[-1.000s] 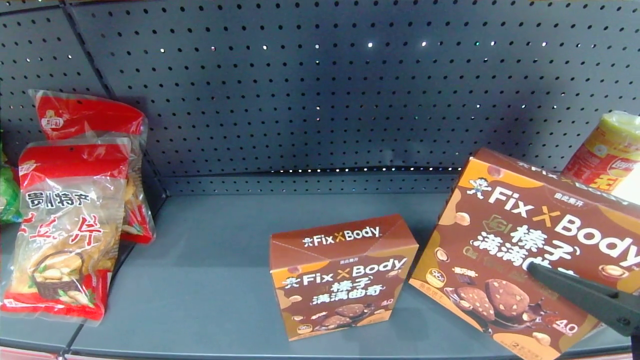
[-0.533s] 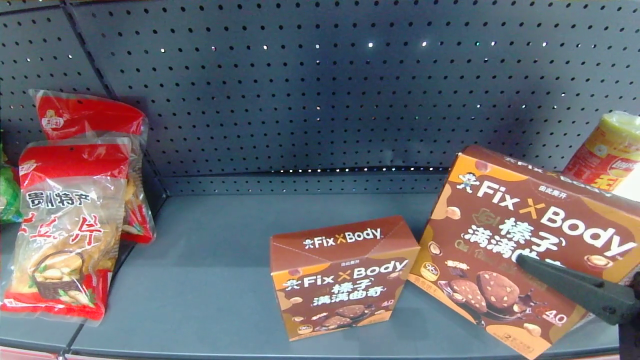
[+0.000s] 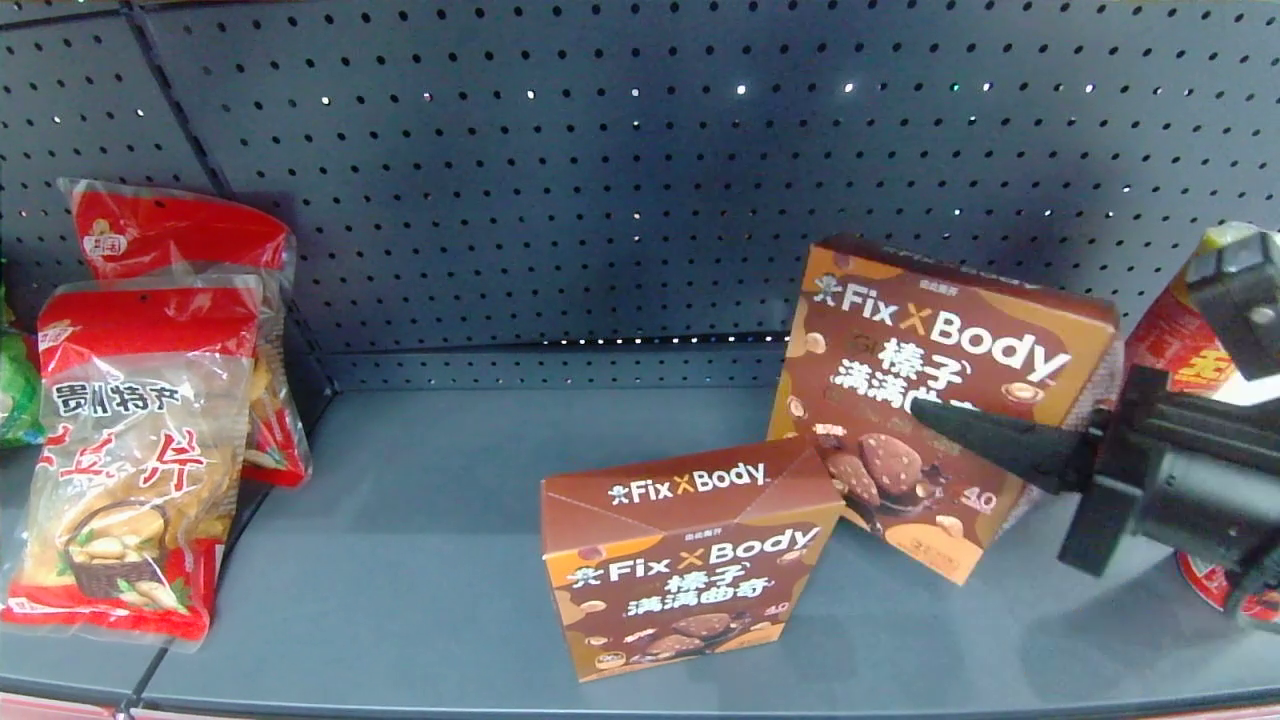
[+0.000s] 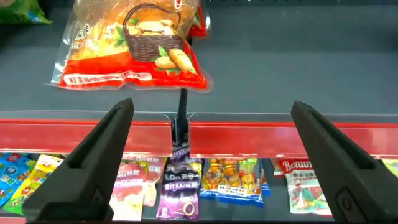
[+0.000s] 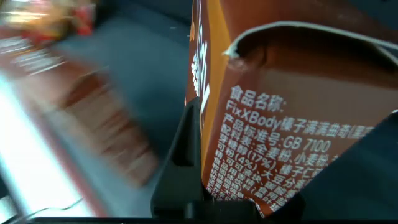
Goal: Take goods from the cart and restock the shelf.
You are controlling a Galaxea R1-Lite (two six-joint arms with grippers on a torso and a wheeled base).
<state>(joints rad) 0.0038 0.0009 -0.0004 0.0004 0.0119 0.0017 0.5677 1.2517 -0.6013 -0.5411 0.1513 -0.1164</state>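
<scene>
A large brown-and-orange cookie box point(image 3: 940, 350) is held tilted just above the grey shelf point(image 3: 420, 560), toward its back right. My right gripper point(image 3: 935, 410) is shut on the box, one black finger lying across its front. The right wrist view shows the box's side panel point(image 5: 292, 112) clamped between the fingers of my right gripper point(image 5: 280, 168). A second, identical box point(image 3: 690, 560) stands on the shelf in front and to the left of the held one. My left gripper point(image 4: 211, 155) hangs open at the shelf's red front rail point(image 4: 261, 134), holding nothing.
Red bags of potato chips point(image 3: 130, 450) lean at the shelf's left end; one bag point(image 4: 134, 43) shows in the left wrist view. A red and yellow chip can point(image 3: 1180, 340) stands behind my right arm. The perforated back wall point(image 3: 640, 200) closes the shelf. Hanging snack packs point(image 4: 236, 180) fill the level below.
My right gripper has carried the large box leftward and deeper into the shelf, turning it more upright, so that it now sits behind the standing box's right corner.
</scene>
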